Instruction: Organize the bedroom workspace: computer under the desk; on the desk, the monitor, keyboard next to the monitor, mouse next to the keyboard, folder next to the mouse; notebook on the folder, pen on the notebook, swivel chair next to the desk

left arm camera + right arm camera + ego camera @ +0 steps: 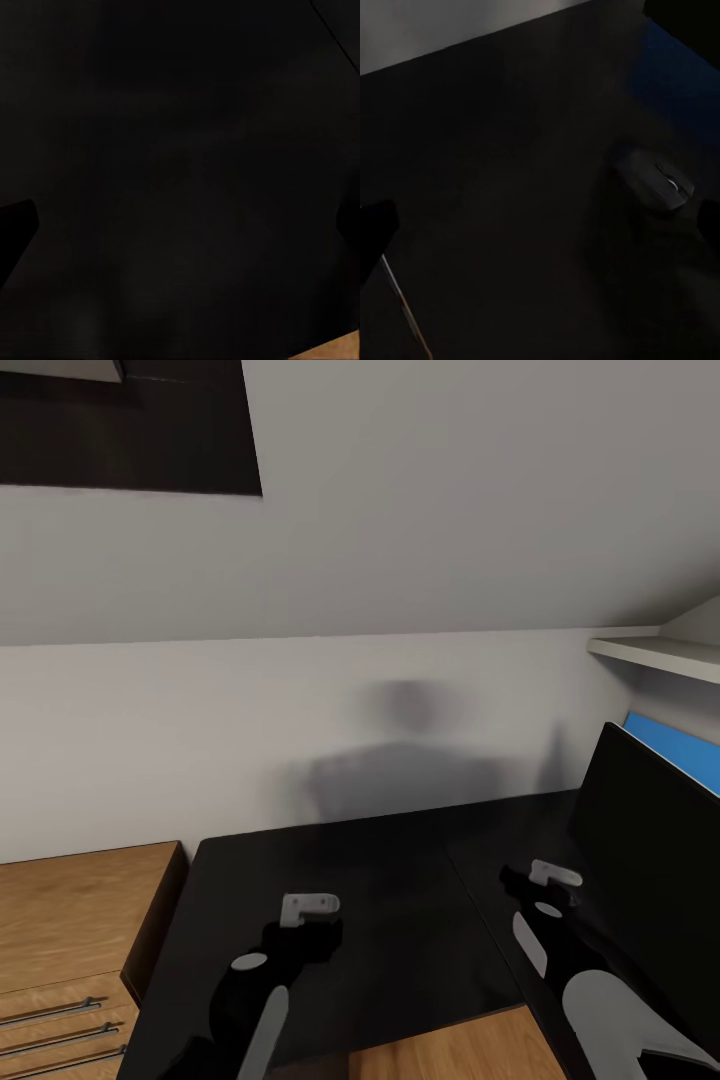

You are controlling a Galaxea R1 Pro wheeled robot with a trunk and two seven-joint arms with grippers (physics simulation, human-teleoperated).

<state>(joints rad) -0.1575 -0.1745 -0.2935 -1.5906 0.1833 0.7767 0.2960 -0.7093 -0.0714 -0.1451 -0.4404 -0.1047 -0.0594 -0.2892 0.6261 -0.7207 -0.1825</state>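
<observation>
The desk [380, 900] has a glossy black top that spreads below both arms. At its right end the monitor [650, 830] stands with its black screen facing me at an angle. My left gripper [305, 920] hovers over bare desk top [180, 112], its fingertips [16, 229] wide apart, open and empty. My right gripper [545, 890] hangs just left of the monitor, also open. In the right wrist view the small black mouse [655, 182] lies on the desk [495, 150] ahead of the right gripper [540, 232], toward one fingertip [709, 223] and not touching it.
A low light-wood cabinet [80, 930] with drawer handles adjoins the desk's left end. A white wall and sloped ceiling rise behind the desk. A white shelf [660, 653] juts out at upper right, above a blue wall panel [680, 755]. Wood floor [450, 1050] shows at the desk's front edge.
</observation>
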